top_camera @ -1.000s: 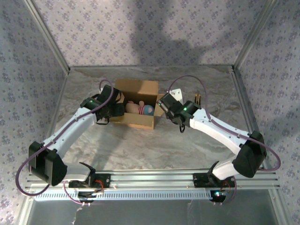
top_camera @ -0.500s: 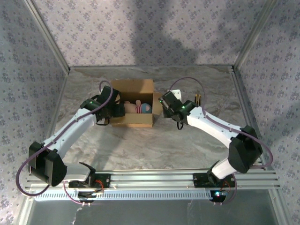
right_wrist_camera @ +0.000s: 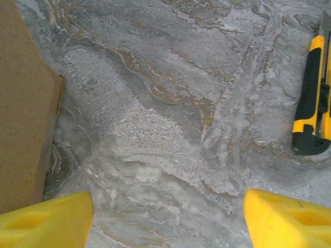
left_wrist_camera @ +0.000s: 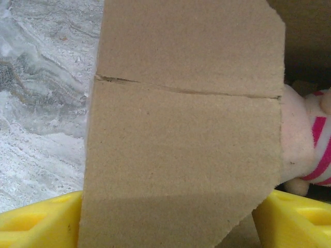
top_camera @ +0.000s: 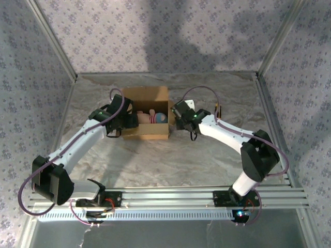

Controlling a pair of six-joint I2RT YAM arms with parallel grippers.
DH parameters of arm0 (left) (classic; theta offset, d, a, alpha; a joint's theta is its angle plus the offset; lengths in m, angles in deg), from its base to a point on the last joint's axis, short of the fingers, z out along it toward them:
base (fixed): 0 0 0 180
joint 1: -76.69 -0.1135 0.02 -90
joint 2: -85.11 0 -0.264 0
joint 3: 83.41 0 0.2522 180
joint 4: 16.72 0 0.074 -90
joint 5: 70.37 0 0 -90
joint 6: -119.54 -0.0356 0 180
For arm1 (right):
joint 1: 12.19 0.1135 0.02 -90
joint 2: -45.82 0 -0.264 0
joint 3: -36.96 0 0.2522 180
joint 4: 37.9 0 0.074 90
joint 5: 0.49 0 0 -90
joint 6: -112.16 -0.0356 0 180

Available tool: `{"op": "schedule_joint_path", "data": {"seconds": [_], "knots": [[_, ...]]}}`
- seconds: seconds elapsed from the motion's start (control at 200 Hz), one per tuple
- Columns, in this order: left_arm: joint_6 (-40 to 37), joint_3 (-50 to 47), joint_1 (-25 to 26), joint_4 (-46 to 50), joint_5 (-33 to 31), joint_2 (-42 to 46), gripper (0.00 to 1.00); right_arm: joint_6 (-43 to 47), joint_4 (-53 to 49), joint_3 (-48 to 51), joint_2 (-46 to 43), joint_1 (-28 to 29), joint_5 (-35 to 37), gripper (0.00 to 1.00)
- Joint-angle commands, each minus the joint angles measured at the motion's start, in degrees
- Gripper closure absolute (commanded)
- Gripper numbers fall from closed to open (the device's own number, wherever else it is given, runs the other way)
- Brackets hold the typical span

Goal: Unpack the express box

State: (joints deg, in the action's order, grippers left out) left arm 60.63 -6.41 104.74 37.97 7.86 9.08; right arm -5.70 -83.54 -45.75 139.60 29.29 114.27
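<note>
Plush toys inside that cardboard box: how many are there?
1: a pink-and-cream plush doll lying inside the open express box. Others could be hidden beneath it or under the flaps.

We found the left arm (top_camera: 77, 142) and right arm (top_camera: 227, 133) both reaching forward and inward from their bases, elbows bent outward. The left gripper (top_camera: 126, 118) stood with jaws spread wide, yellow fingers (left_wrist_camera: 36, 222) well apart. The right gripper (top_camera: 176, 115) stood equally wide, fingers (right_wrist_camera: 289, 217) clasping nothing.
</note>
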Motion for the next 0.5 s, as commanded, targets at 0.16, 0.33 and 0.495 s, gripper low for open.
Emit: {"op": "schedule_joint_path", "data": {"seconds": [0.16, 0.33, 0.495], "knots": [[0.2, 0.7, 0.2, -2.9, 3.1, -2.4, 0.20, -0.3, 2.6, -2.5, 1.4, -0.9, -3.2, 0.22], [0.2, 1.9, 0.2, -4.2, 3.3, -4.1, 0.21, 0.8, 2.7, -2.6, 0.0, -3.1, -4.4, 0.22], [0.1, 3.5, 0.2, -4.8, 3.4, -5.6, 0.21, 2.5, 1.7, -3.7, -0.7, -4.5, -4.4, 0.22]]}}
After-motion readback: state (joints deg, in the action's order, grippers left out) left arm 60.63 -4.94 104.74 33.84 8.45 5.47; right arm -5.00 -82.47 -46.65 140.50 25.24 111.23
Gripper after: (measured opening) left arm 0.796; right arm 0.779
